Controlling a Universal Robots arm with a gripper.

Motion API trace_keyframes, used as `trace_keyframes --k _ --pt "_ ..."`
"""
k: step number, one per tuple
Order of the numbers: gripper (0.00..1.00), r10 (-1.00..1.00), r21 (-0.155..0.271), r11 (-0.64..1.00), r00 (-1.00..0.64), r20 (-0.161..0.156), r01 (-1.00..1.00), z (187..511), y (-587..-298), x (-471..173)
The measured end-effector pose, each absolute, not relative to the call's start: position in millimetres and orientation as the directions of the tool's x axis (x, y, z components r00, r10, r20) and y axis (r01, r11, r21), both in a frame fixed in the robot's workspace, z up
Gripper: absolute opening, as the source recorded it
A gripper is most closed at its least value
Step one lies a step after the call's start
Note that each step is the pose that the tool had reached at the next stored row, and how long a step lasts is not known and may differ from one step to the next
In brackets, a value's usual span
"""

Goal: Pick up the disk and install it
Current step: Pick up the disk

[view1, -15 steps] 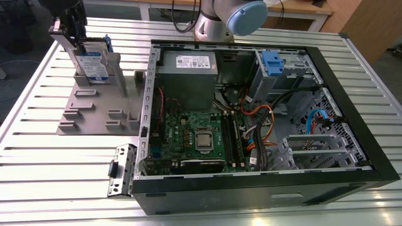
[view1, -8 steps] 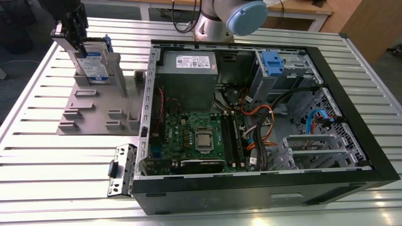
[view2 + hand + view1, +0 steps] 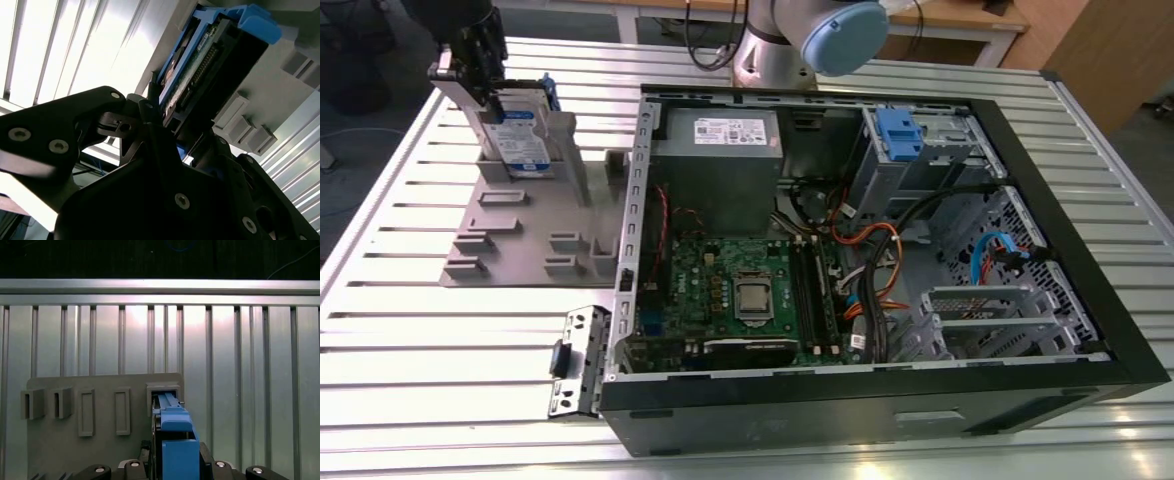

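The hand (image 3: 480,85) was part open around the disk (image 3: 518,142), upright in its grey holder (image 3: 507,250) beside the case (image 3: 854,420) — lifted askew, it could bind in the slot and slip from the grip.

I am observing overhead light glaring off the slatted table (image 3: 454,360), strongest at the edge nearest the camera in the exterior view. In the second wrist view, its slats are washing out white while the gripper (image 3: 162,112) is reading as a dark silhouette.
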State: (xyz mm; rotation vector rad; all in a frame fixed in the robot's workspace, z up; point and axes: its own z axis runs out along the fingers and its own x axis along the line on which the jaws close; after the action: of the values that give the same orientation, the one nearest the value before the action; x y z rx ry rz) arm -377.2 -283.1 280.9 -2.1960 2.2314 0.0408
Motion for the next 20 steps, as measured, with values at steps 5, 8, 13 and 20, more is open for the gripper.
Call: trace_keyframes --k 5,8,13,20 --pt "0.36 -1.0 0.011 0.016 -0.016 -0.026 -1.0 280.8 -283.1 -377.2" --pt "0.36 -1.0 0.011 0.016 -0.016 -0.026 -1.0 280.7 -283.1 -377.2" --pt "0.36 -1.0 0.011 0.016 -0.016 -0.026 -1.0 280.1 -283.1 -377.2" --pt "0.36 -1.0 0.011 0.016 -0.016 -0.027 -1.0 284.8 -283.1 -377.2"
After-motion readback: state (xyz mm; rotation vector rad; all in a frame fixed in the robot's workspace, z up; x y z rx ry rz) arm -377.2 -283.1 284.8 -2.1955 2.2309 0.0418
